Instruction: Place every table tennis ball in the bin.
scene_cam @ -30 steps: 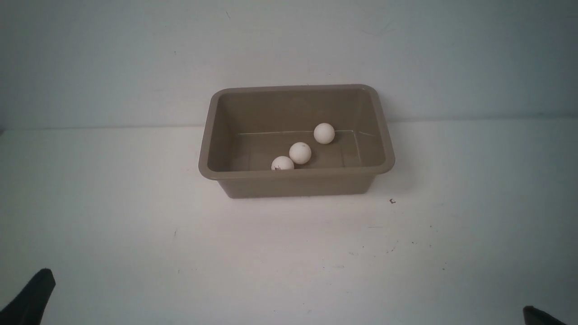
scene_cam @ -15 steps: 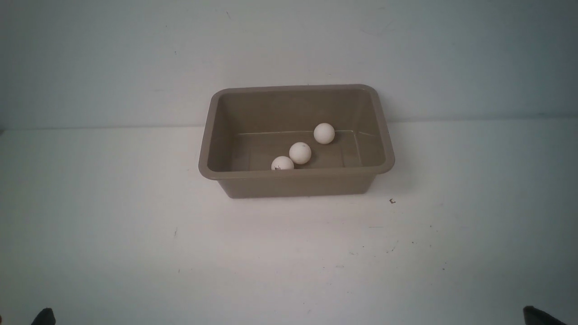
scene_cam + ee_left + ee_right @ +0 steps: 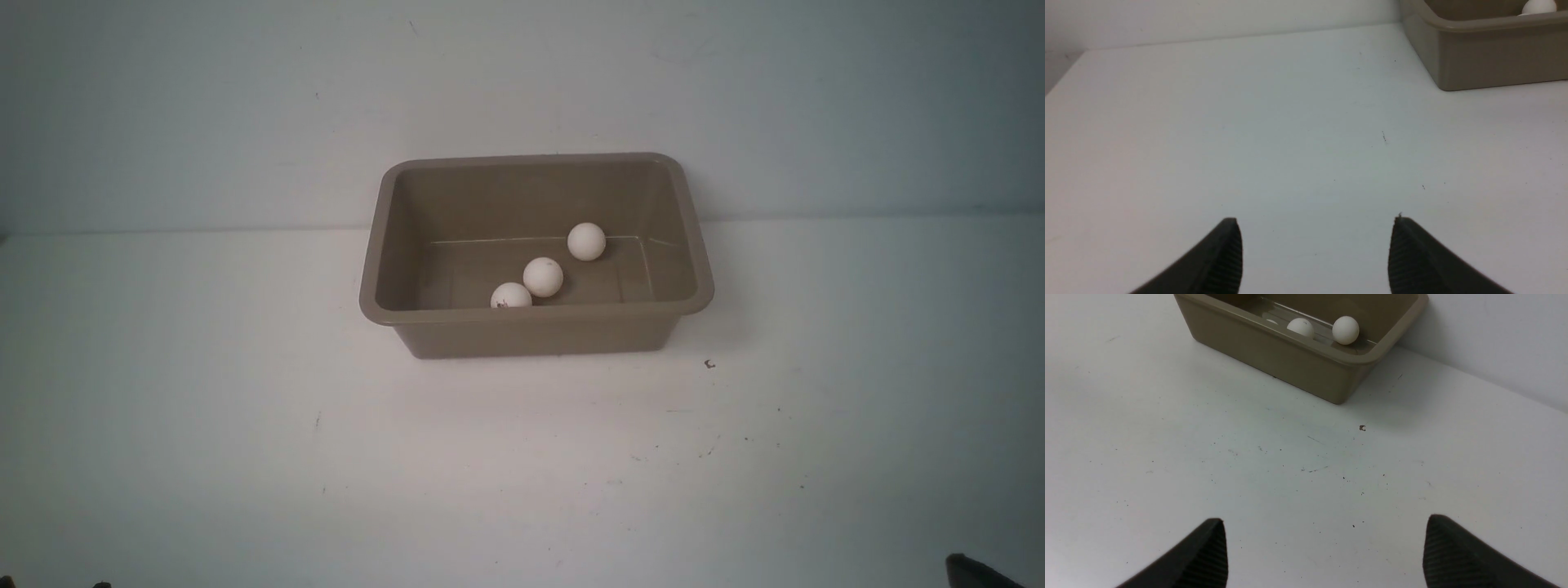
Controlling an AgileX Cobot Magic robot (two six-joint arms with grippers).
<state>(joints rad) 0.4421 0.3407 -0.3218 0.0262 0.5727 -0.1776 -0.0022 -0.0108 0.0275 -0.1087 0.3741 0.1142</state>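
Since the earlier front views, the left gripper [image 3: 1314, 253] has slid down out of the lower left corner of the frame; only a faint dark speck may remain at the bottom edge there, too small to be sure. Nothing else has shifted.

Centre of the front view, slightly above the middle, stands the bin [image 3: 535, 331] on the white table [image 3: 245, 392]. All three balls lie on its floor: the near ball [image 3: 511, 296] half hidden behind the front wall, the middle ball [image 3: 543, 276] just beside it and possibly touching, the far ball [image 3: 586, 241] a little apart toward the back wall.

Both wrist views show ribbed black fingers at the bottom of the frame, spread wide with bare table between them. The right gripper [image 3: 1325, 551] holds nothing; its tip shows in the front view's lower right corner. The left grips nothing either.
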